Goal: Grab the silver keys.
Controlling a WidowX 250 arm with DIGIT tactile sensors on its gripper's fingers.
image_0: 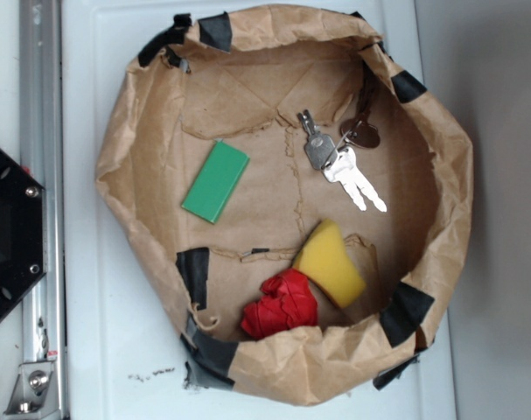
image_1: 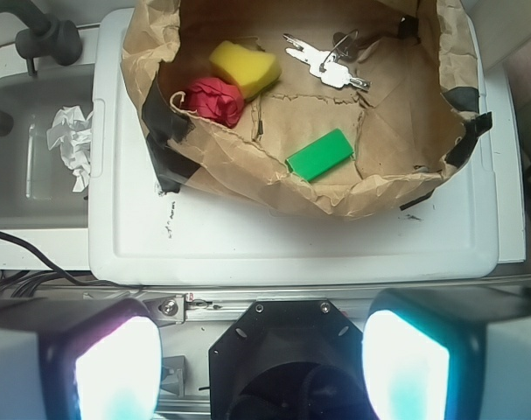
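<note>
The silver keys (image_0: 339, 162) lie flat on the floor of a shallow brown paper bowl (image_0: 125, 149), in its upper right part, with a dark heart-shaped tag (image_0: 363, 134) beside the wall. In the wrist view the keys (image_1: 322, 61) sit at the far side of the bowl (image_1: 204, 166). My gripper (image_1: 261, 367) is open, its two pale fingers (image_1: 116, 367) wide apart with nothing between them. It hangs over the robot's black base, well short of the bowl. The exterior view does not show the gripper.
Inside the bowl lie a green block (image_0: 215, 182), a yellow sponge (image_0: 328, 262) and a red crumpled cloth (image_0: 281, 304). The bowl's raised paper walls ring them. The black robot base (image_0: 7, 236) and a metal rail stand left. A grey sink with crumpled paper (image_1: 71, 140) is beside the white surface.
</note>
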